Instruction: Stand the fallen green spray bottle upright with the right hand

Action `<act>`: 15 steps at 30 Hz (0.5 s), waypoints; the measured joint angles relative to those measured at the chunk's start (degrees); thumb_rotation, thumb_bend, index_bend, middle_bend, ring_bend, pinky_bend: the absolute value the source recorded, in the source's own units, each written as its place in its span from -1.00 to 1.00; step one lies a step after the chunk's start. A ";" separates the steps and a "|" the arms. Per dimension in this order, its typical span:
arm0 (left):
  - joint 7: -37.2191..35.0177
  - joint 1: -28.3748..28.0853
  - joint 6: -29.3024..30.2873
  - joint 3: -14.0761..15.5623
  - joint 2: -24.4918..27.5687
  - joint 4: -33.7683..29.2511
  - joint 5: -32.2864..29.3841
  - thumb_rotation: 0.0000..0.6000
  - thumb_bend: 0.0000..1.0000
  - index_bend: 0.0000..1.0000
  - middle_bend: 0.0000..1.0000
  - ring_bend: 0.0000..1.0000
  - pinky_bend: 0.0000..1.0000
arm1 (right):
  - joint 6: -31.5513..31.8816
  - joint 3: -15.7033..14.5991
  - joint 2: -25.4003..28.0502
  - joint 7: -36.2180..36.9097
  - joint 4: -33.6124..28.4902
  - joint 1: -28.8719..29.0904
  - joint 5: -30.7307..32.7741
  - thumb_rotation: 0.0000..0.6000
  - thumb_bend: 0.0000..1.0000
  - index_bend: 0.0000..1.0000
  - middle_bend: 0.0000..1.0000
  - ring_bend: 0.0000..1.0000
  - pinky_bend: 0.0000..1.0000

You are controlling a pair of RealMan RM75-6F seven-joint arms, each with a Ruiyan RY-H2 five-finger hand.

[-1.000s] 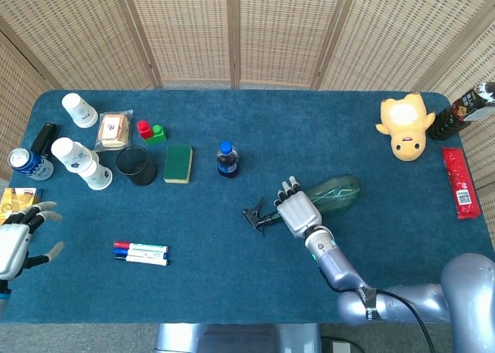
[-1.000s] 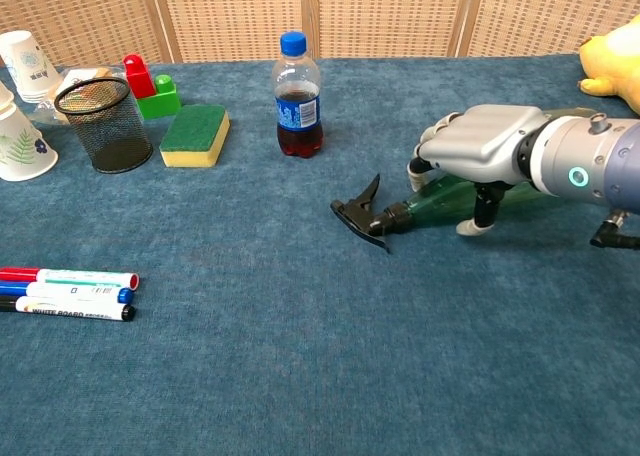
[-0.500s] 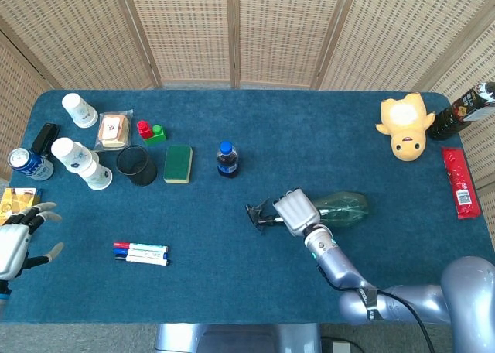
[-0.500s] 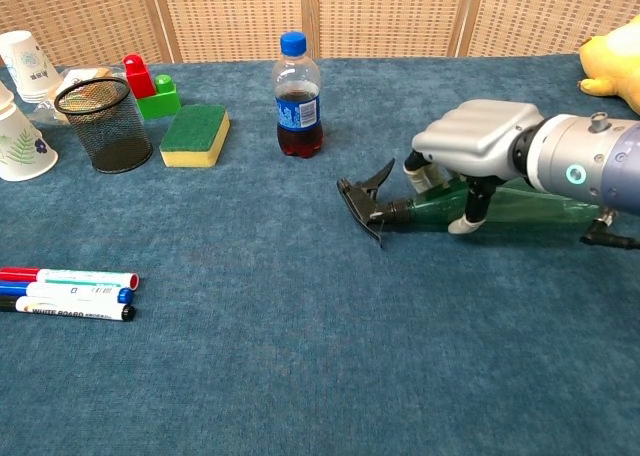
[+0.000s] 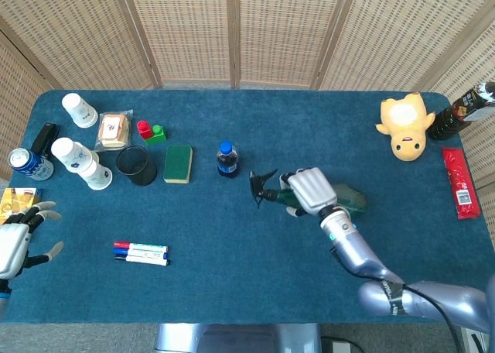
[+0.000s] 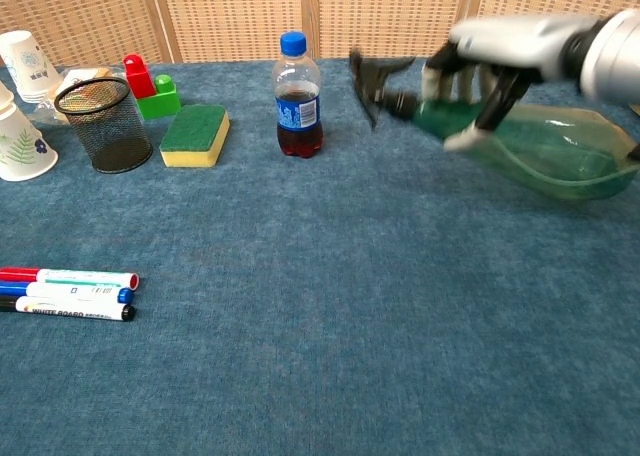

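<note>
Tilting nozzle-up off the table, the green spray bottle sits right of centre on the blue table — its black trigger head raised and pointing left, its fat base end low near the cloth on the right. Chest view is motion-blurred there, so I cannot tell whether the base touches the surface.

The right hand grips the bottle at the neck and shoulder, just behind the trigger head, fingers wrapped over the top and thumb under. Palm back faces the head camera.

The left hand shows only in the head view, at the table's left edge — fingers spread, holding nothing.

Nearest neighbour: a small cola bottle with a blue cap, upright, just left of the trigger head, apart from it. Further left, a green-and-yellow sponge, a black mesh pen cup, red and green toy blocks, a wrapped snack.

Left edge: paper cups, a drink can, a black object too small to identify. Three whiteboard markers lie side by side near the front left.

Far right: a yellow plush toy, a dark bottle, a red packet, all well apart from the spray bottle.
</note>
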 measured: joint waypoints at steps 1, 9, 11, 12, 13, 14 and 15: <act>0.17 0.01 0.01 -0.03 0.06 -0.14 -0.07 1.00 -0.39 -0.29 -0.47 -0.45 -0.42 | -0.04 0.64 0.60 2.21 -0.08 -0.49 -0.53 1.00 -0.47 0.24 0.17 -0.12 -0.02; 1.20 -0.04 -0.32 -0.38 0.38 -1.06 -0.96 1.00 -0.39 -0.28 -0.46 -0.45 -0.39 | 0.12 5.49 3.91 19.39 0.21 -4.77 -5.14 1.00 -0.47 0.24 0.17 -0.13 -0.02; 1.33 -0.09 -0.50 -0.47 0.43 -1.18 -1.24 1.00 -0.39 -0.28 -0.46 -0.45 -0.38 | 0.28 6.29 4.13 22.39 0.52 -5.57 -5.90 1.00 -0.48 0.24 0.17 -0.14 -0.03; 1.43 -0.12 -0.64 -0.53 0.49 -1.26 -1.45 1.00 -0.39 -0.28 -0.46 -0.45 -0.38 | 0.35 6.75 4.22 24.30 0.72 -6.06 -6.32 1.00 -0.48 0.24 0.17 -0.14 -0.04; 1.53 -0.14 -0.71 -0.60 0.54 -1.33 -1.60 1.00 -0.39 -0.28 -0.46 -0.45 -0.38 | 0.42 7.10 4.24 25.72 0.83 -6.41 -6.55 1.00 -0.48 0.24 0.17 -0.14 -0.04; 1.67 -0.16 -0.73 -0.67 0.60 -1.41 -1.71 1.00 -0.39 -0.28 -0.46 -0.45 -0.38 | 0.52 7.58 4.21 27.70 0.99 -6.87 -6.76 1.00 -0.48 0.24 0.17 -0.15 -0.04; 1.87 -0.18 -0.71 -0.78 0.66 -1.52 -1.80 1.00 -0.39 -0.28 -0.46 -0.45 -0.38 | 0.61 7.93 4.16 29.27 1.13 -7.22 -6.91 1.00 -0.48 0.24 0.17 -0.15 -0.05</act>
